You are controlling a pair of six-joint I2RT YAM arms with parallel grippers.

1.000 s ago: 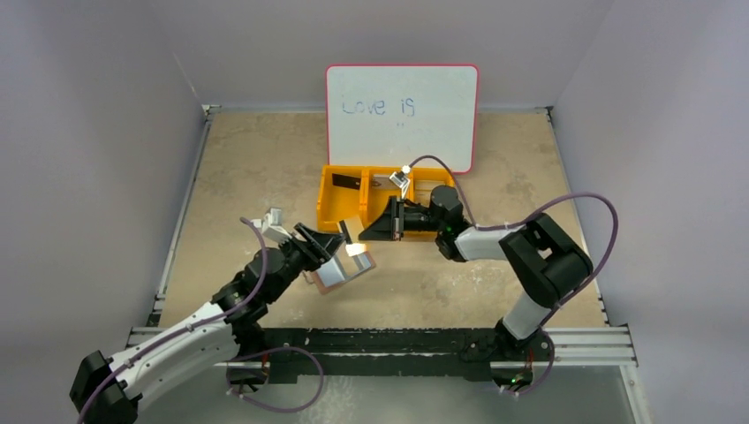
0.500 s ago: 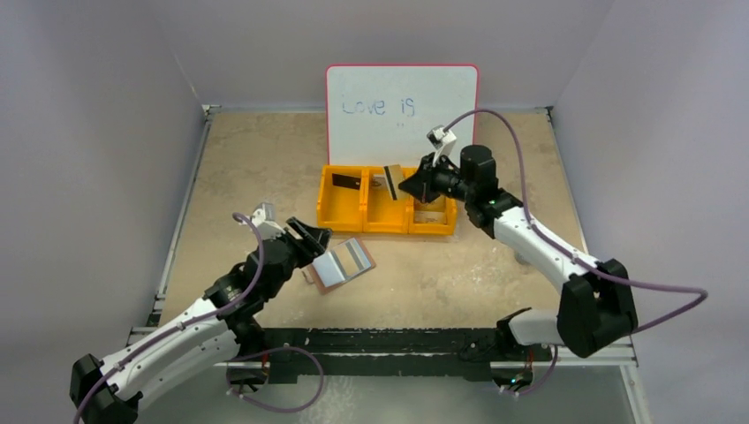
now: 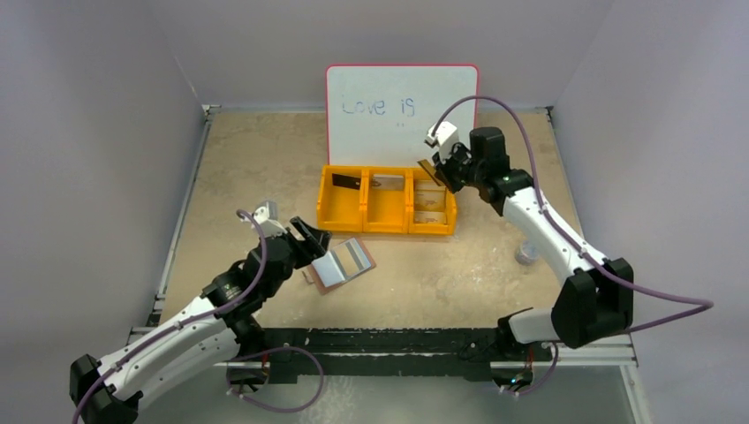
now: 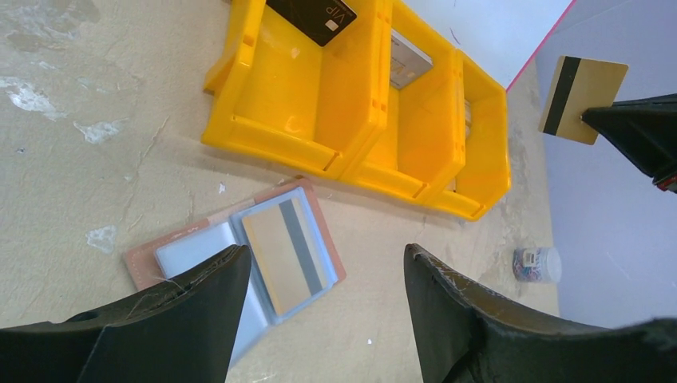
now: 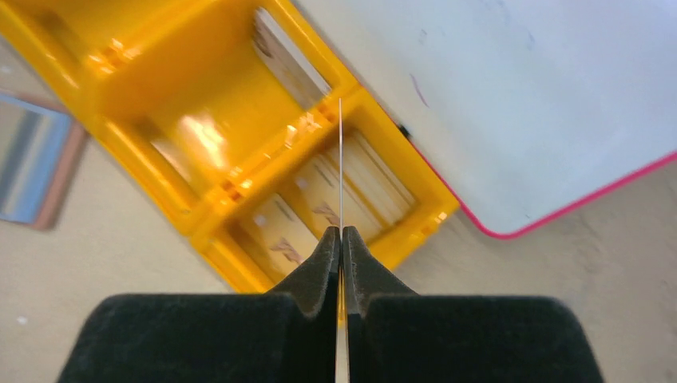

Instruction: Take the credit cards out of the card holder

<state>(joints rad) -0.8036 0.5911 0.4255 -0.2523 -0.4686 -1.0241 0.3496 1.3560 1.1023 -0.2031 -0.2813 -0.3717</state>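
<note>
Beige striped card (image 4: 581,97): pinched in closed right hand (image 5: 341,239) above orange tray (image 3: 386,226), right end. Lower squarely between walls before release. Card holder (image 3: 340,263): open on tabletop, centre; left hand (image 3: 313,240) spread, empty.

The card holder (image 4: 195,249) is brown with blue-grey pockets, the beige card (image 4: 587,92) dark-striped, the tray (image 4: 271,136) yellow-orange.

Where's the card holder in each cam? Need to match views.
Top external: the card holder lies open on the table, left of centre, in front of the orange tray.
Left wrist: the card holder is lower left of centre, below the orange tray.
Right wrist: only a slice of the card holder shows at the left edge, beside the orange tray.
Shared landmark: the orange tray.
</note>
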